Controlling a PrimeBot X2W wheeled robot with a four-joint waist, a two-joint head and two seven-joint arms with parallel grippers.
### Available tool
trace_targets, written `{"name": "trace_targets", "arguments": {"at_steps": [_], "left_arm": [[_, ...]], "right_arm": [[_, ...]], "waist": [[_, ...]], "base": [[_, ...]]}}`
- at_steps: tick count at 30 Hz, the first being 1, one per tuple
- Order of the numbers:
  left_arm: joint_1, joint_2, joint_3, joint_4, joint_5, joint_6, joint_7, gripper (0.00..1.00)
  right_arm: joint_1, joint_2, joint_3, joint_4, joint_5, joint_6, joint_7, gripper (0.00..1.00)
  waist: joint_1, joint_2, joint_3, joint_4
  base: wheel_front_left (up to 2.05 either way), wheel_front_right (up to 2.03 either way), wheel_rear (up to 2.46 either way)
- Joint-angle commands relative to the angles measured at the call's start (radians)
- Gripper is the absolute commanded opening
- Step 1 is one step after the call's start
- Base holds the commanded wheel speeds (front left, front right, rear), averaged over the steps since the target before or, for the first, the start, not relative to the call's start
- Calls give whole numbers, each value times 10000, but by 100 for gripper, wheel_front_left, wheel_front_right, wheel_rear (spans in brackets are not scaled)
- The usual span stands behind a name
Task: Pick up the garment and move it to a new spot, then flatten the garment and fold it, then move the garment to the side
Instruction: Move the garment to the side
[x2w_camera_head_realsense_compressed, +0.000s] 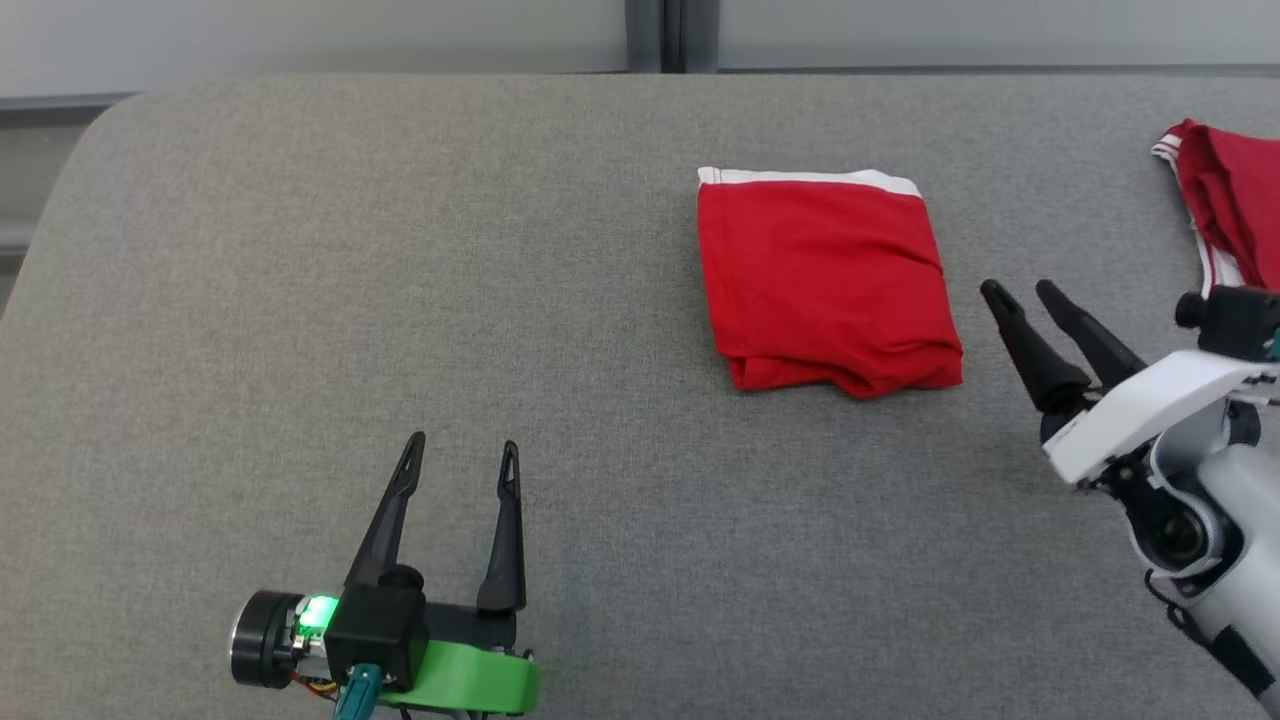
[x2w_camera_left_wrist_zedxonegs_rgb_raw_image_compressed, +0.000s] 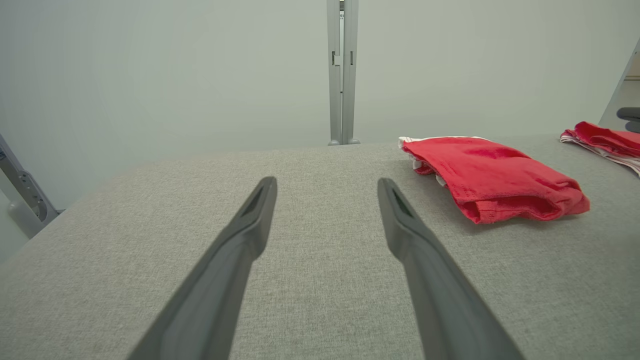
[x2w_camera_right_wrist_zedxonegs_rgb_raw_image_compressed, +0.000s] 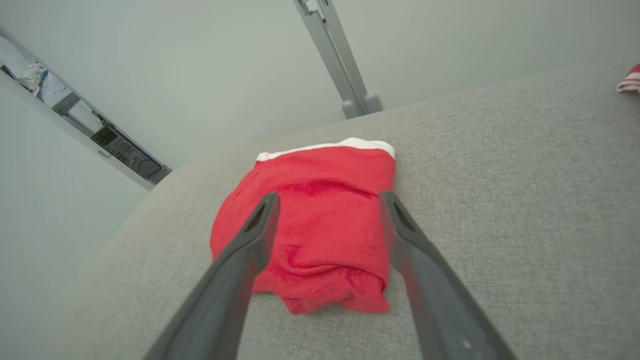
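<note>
Right gripper (x2w_camera_head_realsense_compressed: 1022, 290), jaws apart and empty, has the folded red garment (x2w_camera_head_realsense_compressed: 825, 285) just beside its tips at nine o'clock, flat on the grey table (x2w_camera_head_realsense_compressed: 300, 300). Left gripper (x2w_camera_head_realsense_compressed: 463, 443), jaws also apart, sits well apart from it, with the garment at its two o'clock.

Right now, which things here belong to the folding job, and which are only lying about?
Belong to the job:
folded red garment
left gripper, open
right gripper, open, just beside the garment

Only lying about:
other red garment, at the right edge of the table
</note>
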Motion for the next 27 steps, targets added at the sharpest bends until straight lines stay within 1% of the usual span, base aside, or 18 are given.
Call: {"name": "trace_targets", "arguments": {"at_steps": [1,2,6,9,12,15,18,22,23,24,25,26,27], "left_arm": [[-265,14,-91,-74,32,67,-23,100],[-378,14,-178,-104,25,111,-23,100],[-737,14,-460,-146,15,166,-23,100],[-962,14,-645,-147,-23,200,-23,100],[-1086,14,-811,-115,-97,252,-23,100],[-1198,14,-928,-113,-142,309,-23,100],[-1242,14,-1019,-113,-126,344,-23,100],[-1342,14,-1107,-82,-142,395,-23,100],[-1364,14,-1120,-76,-147,399,-23,100],[-1387,14,-1139,-60,-154,383,-23,100],[-1404,14,-1152,-47,-159,379,-23,100],[-1420,14,-1162,-39,-163,379,-23,100],[-1430,14,-1168,-31,-164,379,-23,100]], "right_arm": [[-262,-305,24,-140,638,-13,341,100],[-415,-568,26,-203,1124,-13,623,100],[-855,-1248,-162,-224,2712,-11,1663,100],[-1053,-1532,-266,-61,3520,-11,2286,100],[-1163,-1595,-422,101,4312,-11,2820,100],[-1266,-1506,-601,276,4960,-7,3190,100],[-1386,-1404,-597,447,5179,-7,3467,100],[-1539,-1223,-537,612,5151,-7,3554,100],[-1565,-1180,-515,640,5126,-7,3558,88],[-1604,-1143,-475,656,5070,-7,3567,39],[-1619,-1125,-458,644,5028,-7,3576,9],[-1617,-1104,-455,620,5031,-7,3558,0],[-1628,-1116,-447,588,4971,-7,3517,0]], "waist": [[0,0,759,517],[0,0,910,581],[0,0,1430,777],[0,0,1734,909],[0,0,1891,1021],[0,0,2018,1083],[0,0,2124,1110],[0,0,2194,1128],[0,0,2198,1128],[0,0,2198,1131],[0,0,2200,1134],[0,0,2200,1135],[0,0,2197,1135]], "base": [[0,0,0],[0,0,0],[0,0,0],[0,0,0],[0,0,0],[0,0,0],[0,0,0],[0,0,0],[0,0,0],[0,0,0],[0,0,0],[0,0,0],[0,0,0]]}}
